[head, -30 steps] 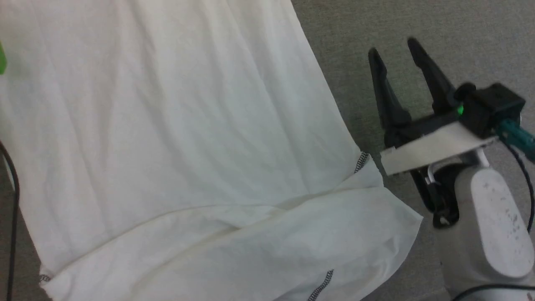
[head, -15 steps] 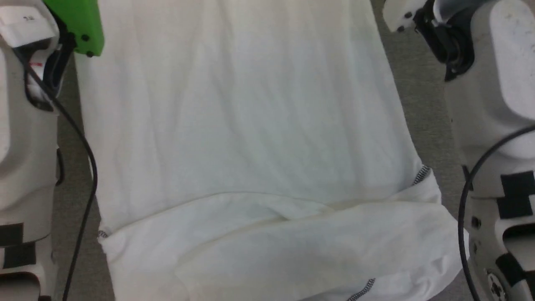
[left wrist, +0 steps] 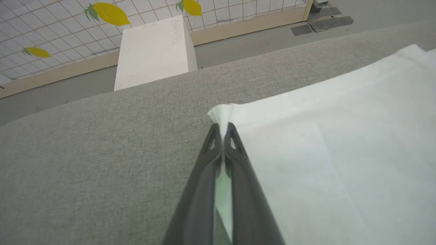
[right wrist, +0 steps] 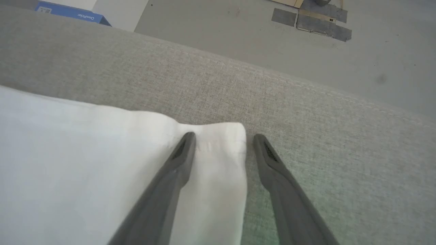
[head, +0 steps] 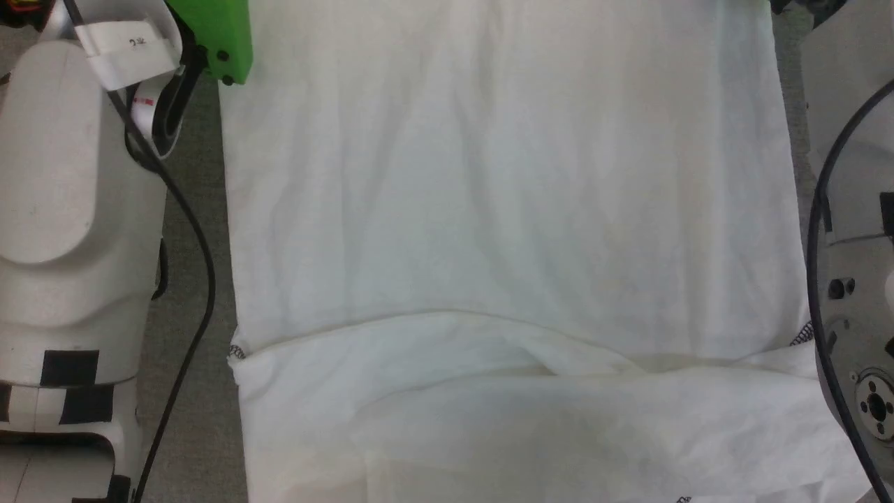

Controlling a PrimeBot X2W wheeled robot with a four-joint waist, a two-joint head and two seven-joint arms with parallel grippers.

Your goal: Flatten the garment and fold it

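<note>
The garment (head: 503,209), a white thin shirt, lies spread on a grey cloth surface, with a folded band across its near part and grey zigzag stitching (head: 237,351) at the edges. In the left wrist view my left gripper (left wrist: 223,131) is shut on a corner of the garment (left wrist: 340,136), with a pinch of cloth sticking out past the tips. In the right wrist view my right gripper (right wrist: 223,141) stands open astride another corner of the garment (right wrist: 102,163); one finger lies over the cloth, the other over the grey surface.
My pale forearms flank the garment, the left arm (head: 63,209) with a green part (head: 220,35) and a black cable (head: 188,279). Beyond the grey surface's far edge stand a white box (left wrist: 153,51), a tiled wall with lemon prints, and a blue box (right wrist: 68,12).
The head camera has swung down and left, so both forearms now frame the garment. The right gripper has left the head view.
</note>
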